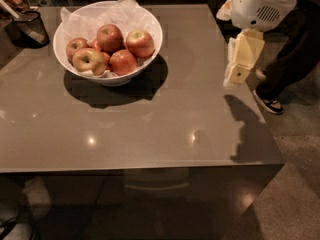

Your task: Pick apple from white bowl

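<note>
Grey-brown glossy worktop point(150, 124) fills most of the view, with dark floor to the right. Far left at the back edge stands a small dark mesh cup point(30, 28). Next to it, with only a small gap, is the white bowl point(107, 79), on the worktop's back left part and lined with crumpled tissue paper point(125, 14). Several apples lie inside: a yellow-green apple point(89, 60) at front left, darker red ones in the middle. The apple point(140, 43), red with a pale patch at the stem, lies on the bowl's right side, touching its neighbours. Off the worktop's right edge hangs the cream gripper point(242, 59) under a white arm housing point(260, 6), pointing down, well apart from the bowl and holding nothing; it is open. Far right are a person's dark trouser leg point(295, 54) and a shoe point(269, 104) on the floor.
</note>
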You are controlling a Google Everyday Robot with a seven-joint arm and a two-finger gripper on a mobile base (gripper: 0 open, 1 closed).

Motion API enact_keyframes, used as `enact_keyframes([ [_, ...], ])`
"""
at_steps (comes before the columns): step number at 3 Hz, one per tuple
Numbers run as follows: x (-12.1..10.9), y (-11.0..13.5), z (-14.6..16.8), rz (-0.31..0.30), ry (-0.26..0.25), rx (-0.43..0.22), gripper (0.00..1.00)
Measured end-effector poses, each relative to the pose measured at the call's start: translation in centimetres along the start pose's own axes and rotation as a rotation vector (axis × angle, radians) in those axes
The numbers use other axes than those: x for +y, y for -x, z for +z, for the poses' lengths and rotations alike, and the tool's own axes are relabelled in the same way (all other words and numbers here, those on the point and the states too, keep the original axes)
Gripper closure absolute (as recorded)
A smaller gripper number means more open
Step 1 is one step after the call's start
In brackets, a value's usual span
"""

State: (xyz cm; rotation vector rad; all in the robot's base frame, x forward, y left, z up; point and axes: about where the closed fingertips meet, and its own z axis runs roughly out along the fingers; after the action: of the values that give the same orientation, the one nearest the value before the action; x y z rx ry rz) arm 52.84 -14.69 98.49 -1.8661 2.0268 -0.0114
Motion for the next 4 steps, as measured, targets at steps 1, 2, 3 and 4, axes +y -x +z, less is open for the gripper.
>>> enact_keyframes([
  [1,-1.8,2.0,0.6,-0.045,0.003,-0.02,0.0],
  [2,-2.0,2.2,0.6,-0.045,-0.005,-0.025,0.0],
  [3,-2.9,3.0,1.1,-0.034,-0.003,-0.072,0.0],
  [4,-5.5,5.4,2.2,-0.058,0.01,-0.131,0.0],
])
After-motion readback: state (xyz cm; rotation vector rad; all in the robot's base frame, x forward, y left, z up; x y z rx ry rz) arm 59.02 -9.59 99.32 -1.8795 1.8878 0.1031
